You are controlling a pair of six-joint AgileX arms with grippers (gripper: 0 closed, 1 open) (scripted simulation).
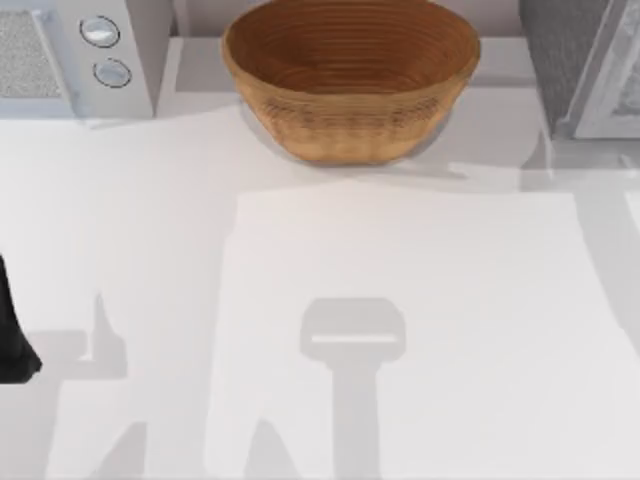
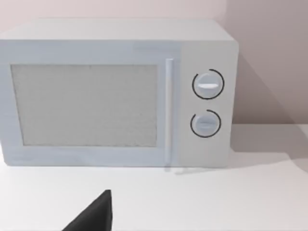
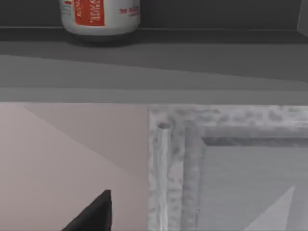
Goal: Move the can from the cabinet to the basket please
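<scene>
Right fingers (image 3: 96, 214): one dark tip at the edge of the right wrist view; apart or together, cannot tell. Pointed toward the cabinet (image 3: 192, 53), with a dark grey shelf (image 3: 159, 36) across the view. Well beyond the tip, on that shelf, the can (image 3: 99, 17), upright, lower part seen: silver-white, with a red label and small red print. Nothing touching the can. Nearer, a speckled, pale-framed door (image 3: 178, 159) beside a stretch of pale wall (image 3: 72, 154).

Left fingers (image 2: 96, 214): likewise one dark tip; cannot tell whether apart or together. Facing a white microwave (image 2: 86, 43) with a grey window, a vertical handle and two round knobs (image 2: 208, 84), one above the other. Clear of the microwave, over the white bench (image 2: 192, 202).

From above: left arm (image 1: 10, 340) at the left edge of the bench (image 1: 400, 300), only a dark piece seen. Basket (image 1: 350, 120) at the far middle, golden brown, ringed inside, nothing in it. Microwave (image 1: 140, 50) at the far left corner, near the basket but apart. Cabinet (image 1: 560, 60) at the far right corner, dark and speckled, with its pale door (image 1: 610, 70) shut.
</scene>
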